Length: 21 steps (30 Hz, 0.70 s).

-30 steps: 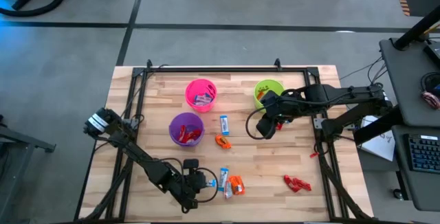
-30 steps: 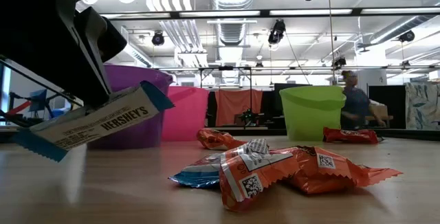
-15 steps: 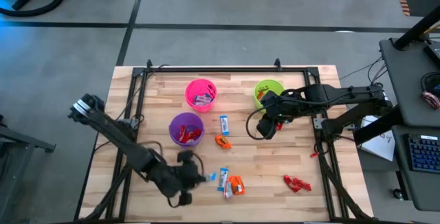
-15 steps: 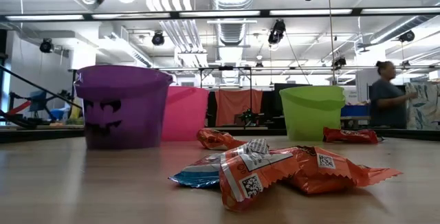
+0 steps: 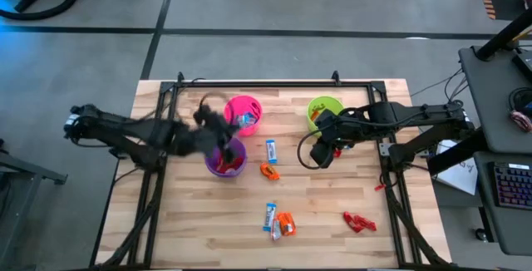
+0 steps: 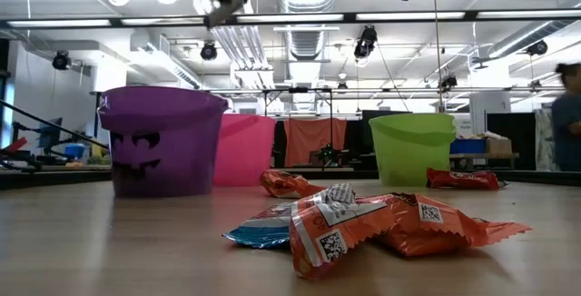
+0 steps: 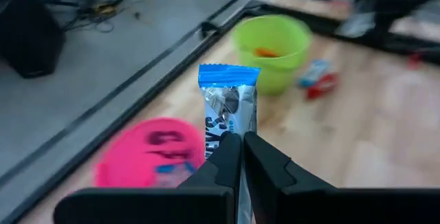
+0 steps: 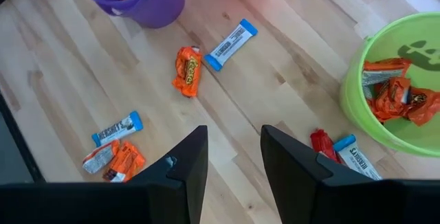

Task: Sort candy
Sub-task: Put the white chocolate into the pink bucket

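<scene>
Overhead, left gripper (image 7: 242,157) is clamped on a blue-and-white bar (image 7: 229,110), held up betw. purple cup (image 5: 224,156) and pink cup (image 5: 243,113), prob. for a drop into pink, which already has blue bars. Right gripper (image 8: 234,157) waits w/ fingers apart nr green cup (image 5: 324,110). Left arm is motion-smeared in high view, so exact spot over the cups unclear; loose candy (image 5: 279,220) lies on table (image 5: 332,221).

The left arm is reaching in from the worktop's left edge, its hand (image 5: 214,126) hovering high, blurred in the high view. Its two dark fingers (image 7: 223,165) are pressing together, pinching a slim blue-and-white wrapped bar (image 7: 229,112). The right arm is extending from the right side, its hand (image 5: 320,155) hanging with fingers (image 8: 189,162) spread apart.
</scene>
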Motion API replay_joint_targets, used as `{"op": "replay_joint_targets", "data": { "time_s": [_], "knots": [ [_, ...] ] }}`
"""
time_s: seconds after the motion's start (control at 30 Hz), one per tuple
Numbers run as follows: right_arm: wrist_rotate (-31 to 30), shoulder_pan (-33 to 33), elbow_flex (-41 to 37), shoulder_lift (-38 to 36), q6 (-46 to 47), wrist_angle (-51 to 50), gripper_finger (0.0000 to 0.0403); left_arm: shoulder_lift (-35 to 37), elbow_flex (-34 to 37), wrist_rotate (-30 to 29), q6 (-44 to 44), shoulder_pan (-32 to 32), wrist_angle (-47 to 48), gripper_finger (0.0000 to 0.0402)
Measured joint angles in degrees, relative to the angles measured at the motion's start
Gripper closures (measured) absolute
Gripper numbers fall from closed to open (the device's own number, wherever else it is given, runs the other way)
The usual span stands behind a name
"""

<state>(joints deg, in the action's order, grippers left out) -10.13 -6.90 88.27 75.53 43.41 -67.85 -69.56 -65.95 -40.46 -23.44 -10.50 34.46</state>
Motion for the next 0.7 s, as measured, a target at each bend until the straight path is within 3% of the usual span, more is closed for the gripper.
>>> {"op": "replay_joint_targets", "data": {
  "time_s": [0.17, 0.43, 0.7],
  "knots": [
    [-0.5, 0.0, 0.0, 0.0, 0.6, 0.7, 0.0273, -1.6, 1.1, 9.6, 11.3, 13.3, 0.0, 0.0401],
    [-0.5, 0.0, 0.0, 0.0, 2.5, 0.9, 0.0277, -5.3, 3.6, 22.8, 18.8, 25.8, -4.3, 0.0401],
    [-0.6, 0.0, 0.0, 0.0, 3.2, 0.9, 0.0271, -9.0, 3.7, 25.1, 19.7, 29.8, -4.9, 0.0401]
  ]
}}
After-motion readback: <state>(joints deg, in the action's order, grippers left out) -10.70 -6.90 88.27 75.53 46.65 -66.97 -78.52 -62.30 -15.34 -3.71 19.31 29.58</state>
